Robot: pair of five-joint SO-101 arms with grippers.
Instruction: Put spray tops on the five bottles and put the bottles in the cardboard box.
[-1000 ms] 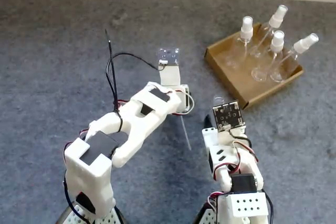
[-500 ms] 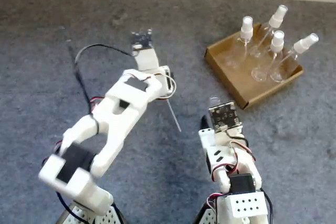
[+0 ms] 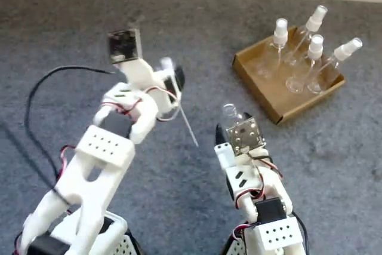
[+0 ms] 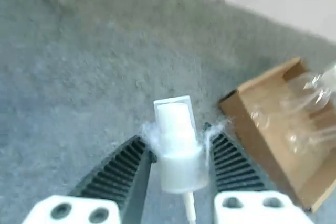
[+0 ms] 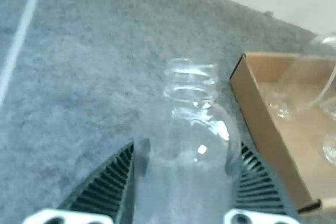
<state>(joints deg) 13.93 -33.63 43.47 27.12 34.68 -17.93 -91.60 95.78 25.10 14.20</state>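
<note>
Grey, carpet-like tabletop (image 3: 71, 16), pale wall strip along the far edge.

Left tool (image 4: 177, 136): raised over the tabletop's left half, jaws partly closed, clamped on a white spray top (image 3: 166, 64). Ribbed pads (image 4: 128, 163) press both sides of its collar.

Right tool (image 5: 184, 156): near the box's front corner, jaws wide and closed around a clear bottle (image 5: 191, 129), open threaded neck pointing away from the wrist.

Cardboard box (image 3: 249, 83): on the tabletop at far right, holds four bottles (image 3: 314, 47), each with a white top. All stand upright.

High view gives the thin dip tube (image 3: 188, 125) slanting down from the held top toward the right arm. Left wrist view catches just its start.
</note>
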